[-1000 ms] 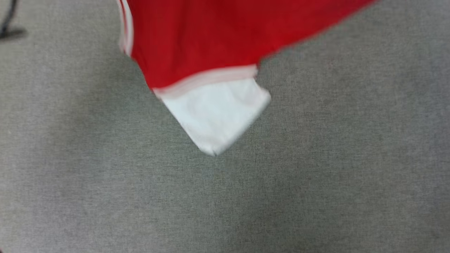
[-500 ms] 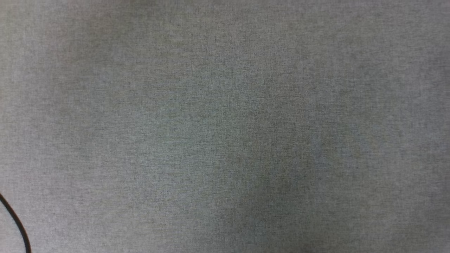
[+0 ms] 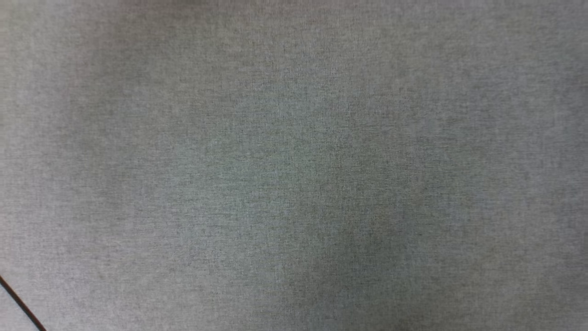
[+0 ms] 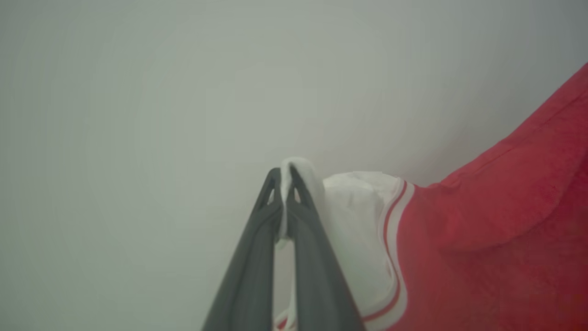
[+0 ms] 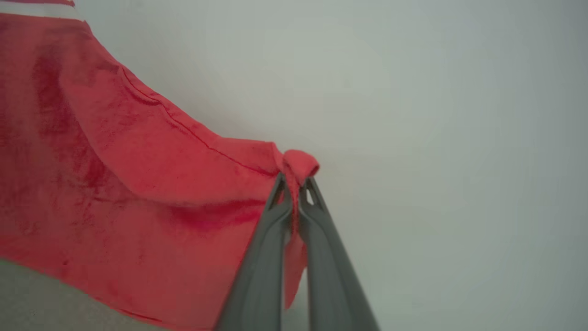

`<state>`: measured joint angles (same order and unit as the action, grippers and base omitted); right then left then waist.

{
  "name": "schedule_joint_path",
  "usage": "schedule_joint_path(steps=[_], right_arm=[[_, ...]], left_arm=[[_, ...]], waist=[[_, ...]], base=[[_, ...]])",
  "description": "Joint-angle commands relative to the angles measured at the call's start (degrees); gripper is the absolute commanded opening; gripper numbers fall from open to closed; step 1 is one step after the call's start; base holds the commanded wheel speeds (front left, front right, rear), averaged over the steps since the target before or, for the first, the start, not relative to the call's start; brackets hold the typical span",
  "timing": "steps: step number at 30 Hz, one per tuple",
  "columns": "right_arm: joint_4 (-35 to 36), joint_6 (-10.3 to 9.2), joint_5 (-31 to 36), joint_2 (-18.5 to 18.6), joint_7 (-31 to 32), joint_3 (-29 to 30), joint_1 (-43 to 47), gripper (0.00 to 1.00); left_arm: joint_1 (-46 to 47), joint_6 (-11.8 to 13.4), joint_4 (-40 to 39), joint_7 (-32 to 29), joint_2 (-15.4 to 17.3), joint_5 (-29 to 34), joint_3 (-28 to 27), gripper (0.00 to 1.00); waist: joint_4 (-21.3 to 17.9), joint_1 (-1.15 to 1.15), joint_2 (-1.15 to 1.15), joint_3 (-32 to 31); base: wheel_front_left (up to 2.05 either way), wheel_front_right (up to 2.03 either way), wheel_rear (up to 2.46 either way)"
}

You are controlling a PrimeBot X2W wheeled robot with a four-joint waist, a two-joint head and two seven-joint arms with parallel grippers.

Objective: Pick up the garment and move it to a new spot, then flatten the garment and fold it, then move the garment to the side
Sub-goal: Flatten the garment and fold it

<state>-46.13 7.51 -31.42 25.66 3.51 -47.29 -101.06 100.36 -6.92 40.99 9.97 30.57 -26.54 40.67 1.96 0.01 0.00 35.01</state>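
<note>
Left gripper pinching the sleeve of a hanging garment

The left gripper [image 4: 285, 184] rises from the bottom edge, its two dark fingers [image 4: 250, 276] pressed together on a small fold of white cloth that pokes out just past their tips. That fold belongs to the white sleeve [image 4: 353, 220] of the garment [image 4: 482, 239], which bunches right beside the gripper. Next out from the gripper runs the sleeve's red-and-white striped trim [image 4: 395, 257], and beyond the trim the red body spreads away to the frame's edge, creased and sloping upward. Behind the gripper is a plain, pale grey, blurred backdrop [image 4: 138, 115].
</note>
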Motion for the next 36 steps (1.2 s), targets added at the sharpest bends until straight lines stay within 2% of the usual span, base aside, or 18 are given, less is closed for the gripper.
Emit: schedule_joint_path(steps=[1, 4, 12, 16, 20, 21, 24, 25, 28, 36], right_arm=[[0.04, -0.04, -1.07, -0.17, -0.6, -1.37, 2.32, 0.0], [0.56, -0.04, -3.93, 0.18, -2.25, -3.64, 6.72, 0.0], [4.64, -0.04, -10.61, 4.2, -5.06, -11.22, 20.14, 0.0], [6.07, -0.04, -13.85, 5.66, -6.52, -13.54, 27.03, 0.0], [7.37, -0.04, -16.62, 7.09, -7.76, -15.68, 33.56, 0.0], [7.37, -0.04, -16.62, 7.09, -7.76, -15.68, 33.56, 0.0], [8.5, -0.04, -18.38, 8.3, -8.62, -17.21, 38.15, 0.0], [9.22, -0.04, -19.43, 9.4, -9.1, -18.03, 41.05, 0.0], [9.86, -0.04, -20.42, 10.54, -9.6, -18.59, 43.93, 0.0], [14.59, -0.04, -24.28, 15.45, -11.61, -19.05, 57.31, 0.0]], left_arm=[[-2.73, -0.05, 0.33, 0.98, 0.23, -0.52, 0.22, 0.0], [-8.25, 0.09, 0.03, 2.15, 0.15, -2.05, 0.48, 0.0], [-26.08, 1.94, -4.26, 4.28, 0.91, -5.24, 1.46, 0.0], [-37.02, 4.3, -9.13, 4.42, 1.6, -7.04, 2.2, 0.0], [-47.59, 6.99, -15.03, 4.1, 3.89, -8.61, 3.13, 0.0], [-47.59, 6.99, -15.03, 4.1, 3.89, -8.61, 3.13, 0.0], [-55.2, 9.14, -20.05, 3.44, 6.32, -9.7, 3.88, 0.0], [-60.2, 10.62, -23.74, 2.79, 8.21, -10.37, 4.53, 0.0], [-65.1, 12.09, -27.43, 1.93, 9.76, -11.18, 5.3, 0.0], [-82.75, 18.84, -39.77, -0.49, 14.65, -14.5, 8.52, 0.0]], waist=[[-0.21, -0.01, 0.0, -0.96], [-0.22, -0.01, 0.0, -2.61], [0.32, -0.01, 0.0, -8.88], [0.43, -0.01, 0.0, -12.88], [0.25, -0.01, 0.0, -16.67], [0.25, -0.01, 0.0, -16.67], [0.04, -0.01, 0.0, -19.4], [-0.05, -0.01, 0.0, -21.08], [-0.12, -0.01, 0.0, -22.68], [0.03, -0.01, 0.0, -27.89]], base=[[0.0, 0.0, 0.0], [0.0, 0.0, 0.0], [0.0, 0.0, 0.0], [0.0, 0.0, 0.0], [0.0, 0.0, 0.0], [0.0, 0.0, 0.0], [0.0, 0.0, 0.0], [0.0, 0.0, 0.0], [0.0, 0.0, 0.0], [0.0, 0.0, 0.0]])
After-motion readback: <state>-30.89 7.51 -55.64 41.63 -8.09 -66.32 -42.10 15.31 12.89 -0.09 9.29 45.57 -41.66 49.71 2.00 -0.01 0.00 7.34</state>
